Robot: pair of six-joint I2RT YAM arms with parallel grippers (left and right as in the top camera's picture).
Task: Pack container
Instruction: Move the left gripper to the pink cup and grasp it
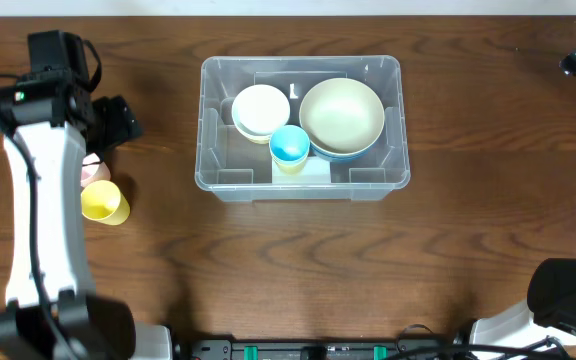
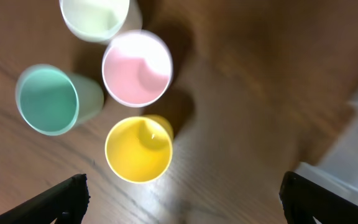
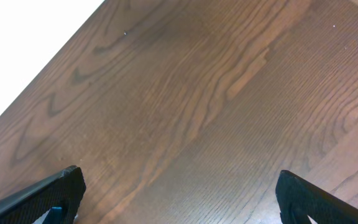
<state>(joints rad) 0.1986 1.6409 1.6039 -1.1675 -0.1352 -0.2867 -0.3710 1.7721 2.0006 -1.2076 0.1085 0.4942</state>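
The container (image 1: 208, 135) lies between my left tool (image 2: 182, 193) and right tool (image 3: 179, 193), both spread wide, holding nothing.
Inside: a white bowl (image 1: 260, 108), a cream bowl (image 1: 341, 113), a blue cup (image 1: 290, 143).

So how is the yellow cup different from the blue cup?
Colour: the yellow cup is yellow, the blue cup light blue.
Place: the yellow cup stands on the table, outside the container; the blue cup sits inside it.
Neighbours: the yellow cup is beside a pink cup; the blue cup is between a white bowl and a larger cream bowl.
Both look like plain cups, open side up.
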